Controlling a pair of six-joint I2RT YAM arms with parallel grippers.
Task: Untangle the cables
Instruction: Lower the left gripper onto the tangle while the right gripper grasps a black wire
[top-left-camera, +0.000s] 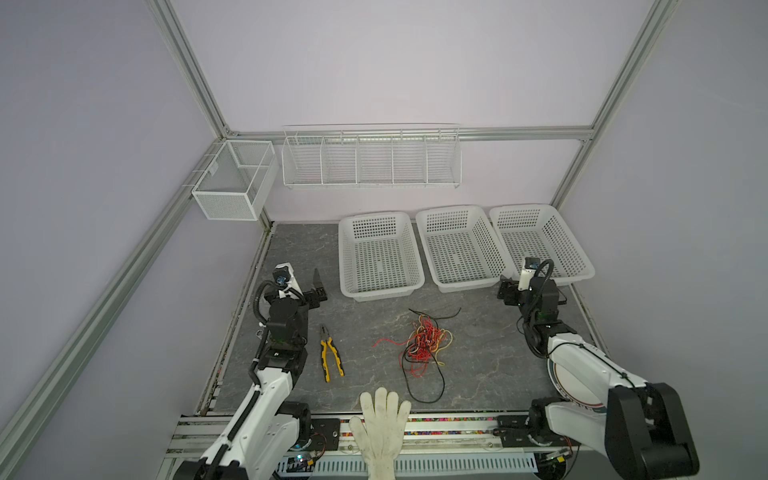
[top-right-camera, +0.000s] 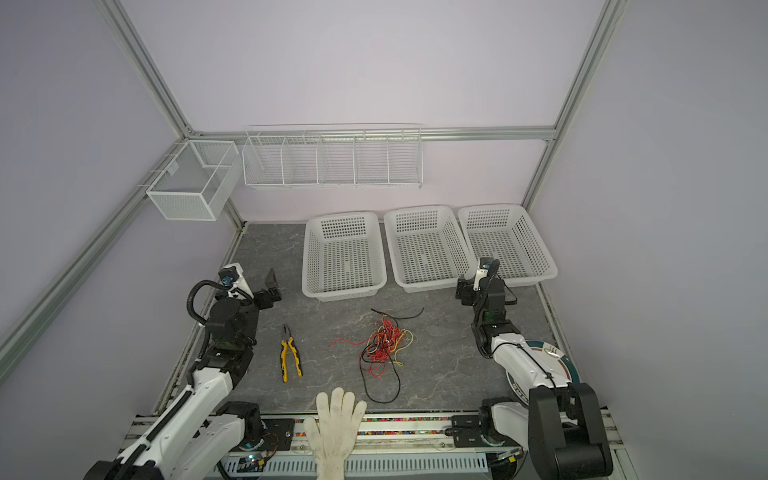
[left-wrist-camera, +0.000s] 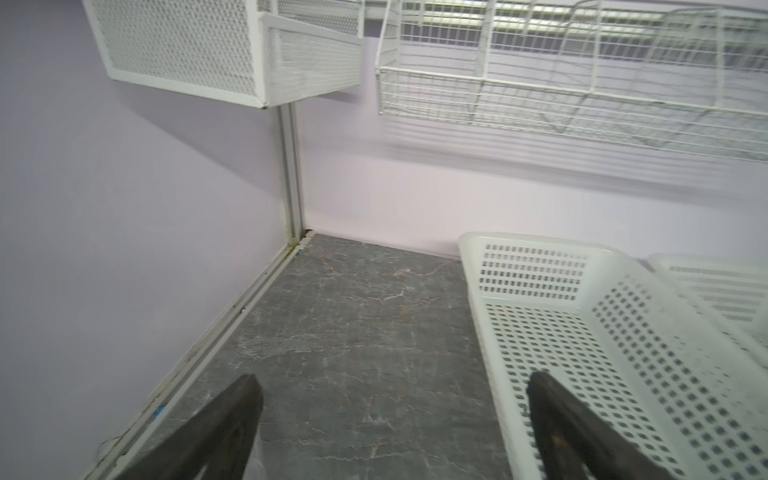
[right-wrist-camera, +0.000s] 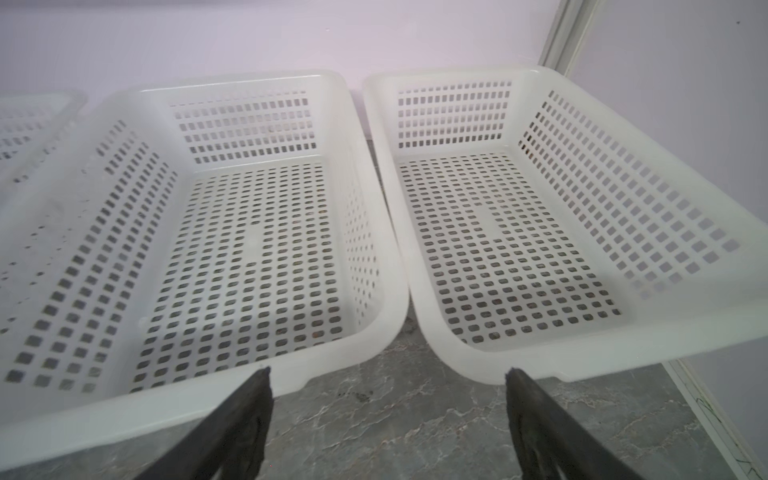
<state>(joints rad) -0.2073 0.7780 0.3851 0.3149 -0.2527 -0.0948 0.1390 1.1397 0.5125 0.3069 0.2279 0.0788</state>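
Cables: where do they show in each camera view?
In a top view: cables mid-table, right of the pliers.
In a top view: same spot.
Left wrist: not in it.
Right wrist: not in it.
Shared landmark: middle basket, in all four.

I work in a robot test cell, a lab bench and nobody's home. Bare lilac walls (top-left-camera: 395, 62) in an aluminium frame (top-left-camera: 519, 134) box me in. Ahead of my left gripper (left-wrist-camera: 392, 380) a mesh box (left-wrist-camera: 178, 45) and a wire rack (left-wrist-camera: 540, 93) hang on the wall. Just ahead of my right gripper (right-wrist-camera: 388, 372) stand white plastic baskets (right-wrist-camera: 232, 83) (three, side by side). Behind both, pliers (top-left-camera: 326, 340) lie on the grey stone-look tabletop (top-left-camera: 490, 365), a work glove (top-left-camera: 384, 428) drapes over its near edge, and my arms are bolted to a metal rail (top-left-camera: 449, 428).
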